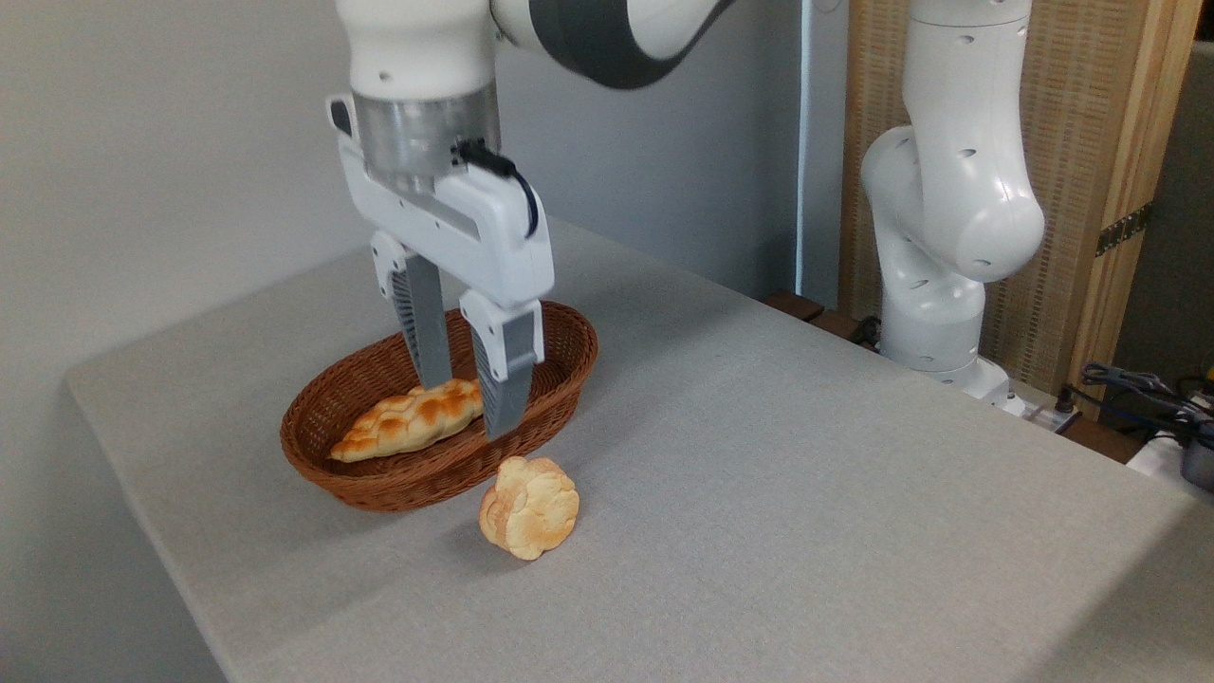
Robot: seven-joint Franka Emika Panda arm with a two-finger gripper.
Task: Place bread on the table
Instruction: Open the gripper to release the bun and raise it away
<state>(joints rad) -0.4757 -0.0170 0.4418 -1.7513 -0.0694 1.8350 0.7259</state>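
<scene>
Bun lying on the table beside the basket, toward the front edge; gripper hanging above, fingers parted, holding nothing.

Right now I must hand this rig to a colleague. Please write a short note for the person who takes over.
Pincer: open, empty, raised above the near rim of the wicker basket.
Bread: lies on the table, just in front of the basket, apart from the pincer; it seems to rest tilted on its edge.
Braided loaf: in the basket.
Done: bread is placed on the table.
Left: only move the arm away.
</scene>
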